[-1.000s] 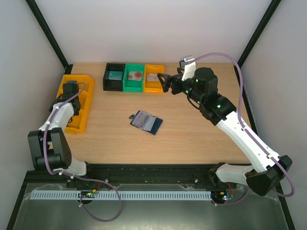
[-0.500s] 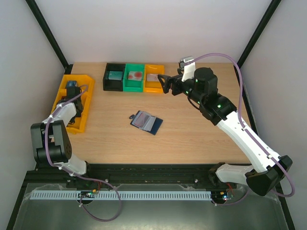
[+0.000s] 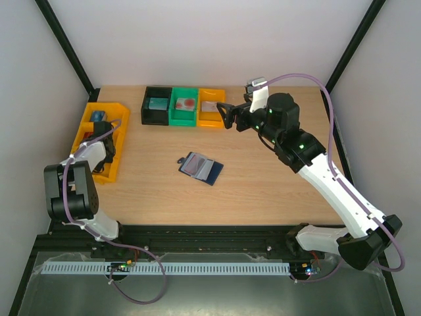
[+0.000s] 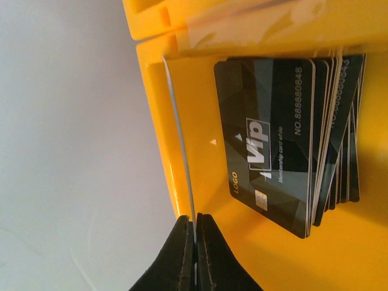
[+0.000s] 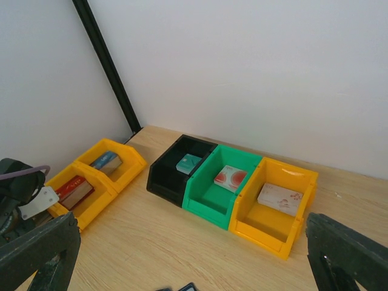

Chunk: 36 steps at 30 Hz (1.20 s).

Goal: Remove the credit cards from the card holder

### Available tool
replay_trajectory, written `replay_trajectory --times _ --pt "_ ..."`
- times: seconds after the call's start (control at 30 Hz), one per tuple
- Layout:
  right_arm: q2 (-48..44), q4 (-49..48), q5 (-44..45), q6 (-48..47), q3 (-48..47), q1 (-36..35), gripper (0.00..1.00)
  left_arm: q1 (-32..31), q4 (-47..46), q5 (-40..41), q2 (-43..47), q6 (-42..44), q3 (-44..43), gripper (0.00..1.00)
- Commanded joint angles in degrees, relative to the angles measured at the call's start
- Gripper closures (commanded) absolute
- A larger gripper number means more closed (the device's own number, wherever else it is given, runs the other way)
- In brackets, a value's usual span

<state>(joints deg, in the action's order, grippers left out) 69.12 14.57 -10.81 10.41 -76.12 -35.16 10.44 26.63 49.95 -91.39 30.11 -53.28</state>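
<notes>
Since the card holder [image 3: 200, 168] lies unfolded mid-tabletop [image 3: 263, 191], pockets up, cards can be pulled and carried off to bins; something reddish still seems to sit in it. Top view: left hand [image 3: 99, 124] is over the long yellow bin [image 3: 117, 158] at far left. Right hand [image 3: 223, 115] hovers beside the small yellow bin [image 3: 210, 123] in the back row, well apart from the holder. Left wrist: fingers [image 4: 180, 254] pinched tight on a credit card [image 4: 179, 139] seen edge-on, held inside the bin next to a stack of black VIP cards [image 4: 273, 139], probably for drop-off. Right wrist: jaws spread wide, holding and touching nothing, looking toward the black bin [image 5: 167, 182] and green bin [image 5: 209, 209].
</notes>
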Motion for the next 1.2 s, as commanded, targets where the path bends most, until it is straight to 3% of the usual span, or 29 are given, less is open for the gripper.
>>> replay_trajectory --times 0.0,0.27,0.87,0.9,0.97,1.0,1.17 --pt "-1.87 0.73 -0.05 -1.24 -1.57 0.18 0.02 0.52 3.08 1.15 0.28 -1.88 0.10 0.98" --pt "-2.23 0.90 -0.16 -1.67 -1.45 0.23 0.01 0.55 3.45 1.53 1.74 -1.45 0.71 0.98" --pt "-3.73 1.52 -0.57 -2.58 -1.30 0.21 0.01 0.69 -4.13 2.45 -5.21 1.25 0.31 0.97" --pt "-3.81 1.54 -0.68 -2.66 -1.35 0.24 0.01 0.77 -4.09 2.59 -5.35 1.26 0.22 0.86" --pt "-3.94 1.54 -0.63 -2.75 -1.38 0.18 0.01 0.81 -3.60 2.52 -5.38 1.04 0.11 0.50" --pt "-4.03 1.60 -0.64 -2.77 -1.38 0.18 0.01 0.74 -3.02 2.14 -5.23 0.76 -0.08 0.41" --pt "-4.26 1.55 -0.85 -2.84 -1.23 0.18 0.01 0.78 1.56 -3.22 -3.15 -0.65 -2.04 0.31"
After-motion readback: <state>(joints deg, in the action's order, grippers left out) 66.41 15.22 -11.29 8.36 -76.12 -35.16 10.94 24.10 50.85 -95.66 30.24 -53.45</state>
